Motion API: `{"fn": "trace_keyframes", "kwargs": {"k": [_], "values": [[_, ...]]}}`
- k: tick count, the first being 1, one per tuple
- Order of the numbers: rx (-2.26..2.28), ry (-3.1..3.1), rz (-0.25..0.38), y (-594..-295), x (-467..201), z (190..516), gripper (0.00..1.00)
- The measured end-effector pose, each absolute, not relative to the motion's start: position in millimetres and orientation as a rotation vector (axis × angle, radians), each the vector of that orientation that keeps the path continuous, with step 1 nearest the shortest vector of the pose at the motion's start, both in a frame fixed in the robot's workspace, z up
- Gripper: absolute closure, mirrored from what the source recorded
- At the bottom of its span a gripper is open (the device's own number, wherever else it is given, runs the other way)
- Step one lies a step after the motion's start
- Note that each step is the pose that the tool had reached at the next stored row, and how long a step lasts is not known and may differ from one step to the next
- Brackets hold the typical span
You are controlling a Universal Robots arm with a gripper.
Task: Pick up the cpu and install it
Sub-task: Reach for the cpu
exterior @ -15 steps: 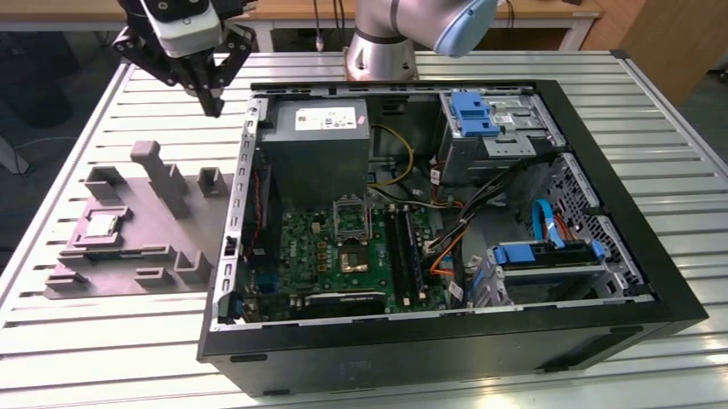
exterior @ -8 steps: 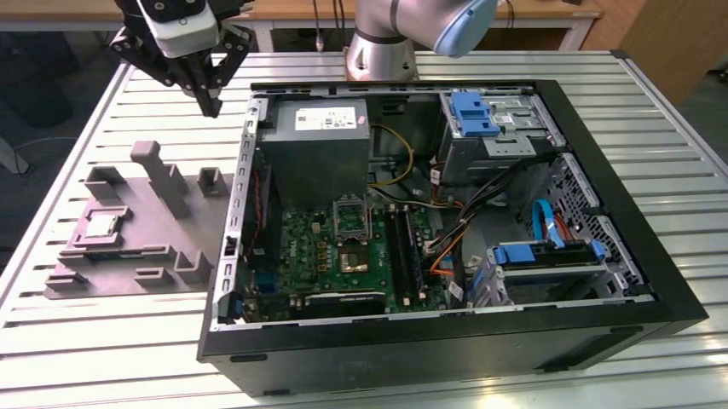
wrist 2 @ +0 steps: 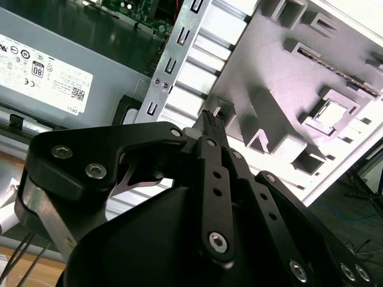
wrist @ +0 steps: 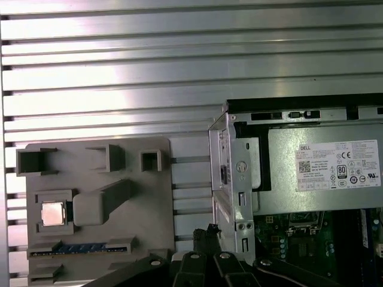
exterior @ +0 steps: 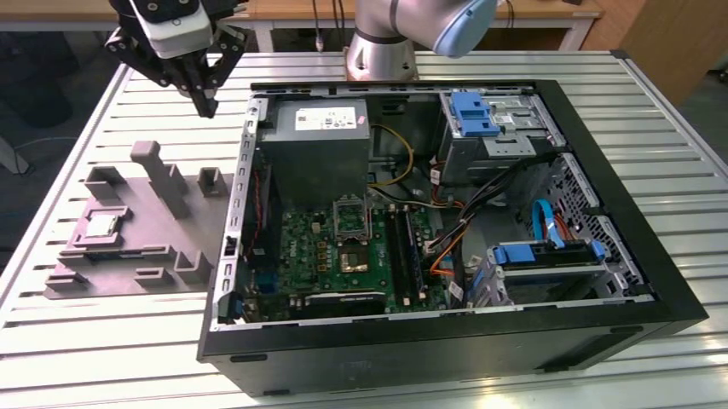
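Nearest in the exterior view, an open computer case sat on the tabletop; at its nine o'clock the cpu lay in a grey holder. At ten o'clock the claw hung pinched together, empty. In both wrist views the cpu sat in that holder, apart from the claw.

Bright, even light from above fills the exterior view: the ribbed metal bench gleams pale, while the inside of the computer case lies dimmer under its own walls. In the first wrist view the bench slats glare nearly white in broad bands, and the raised blocks of the grey holder cast short, soft shadows. In the second wrist view the black pincer looms dark, with small highlights on its screws.
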State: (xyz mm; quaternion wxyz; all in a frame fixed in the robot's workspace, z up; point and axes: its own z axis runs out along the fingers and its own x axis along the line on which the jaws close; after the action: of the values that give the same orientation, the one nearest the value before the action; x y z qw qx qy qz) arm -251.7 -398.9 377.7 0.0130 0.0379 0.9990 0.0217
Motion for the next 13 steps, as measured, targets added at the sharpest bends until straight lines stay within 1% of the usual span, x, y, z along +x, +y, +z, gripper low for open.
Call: {"fn": "trace_keyframes", "kwargs": {"k": [13], "values": [[0.118, 3.112, 0.068, -398.9, -258.6, 376.9, 0.89]]}}
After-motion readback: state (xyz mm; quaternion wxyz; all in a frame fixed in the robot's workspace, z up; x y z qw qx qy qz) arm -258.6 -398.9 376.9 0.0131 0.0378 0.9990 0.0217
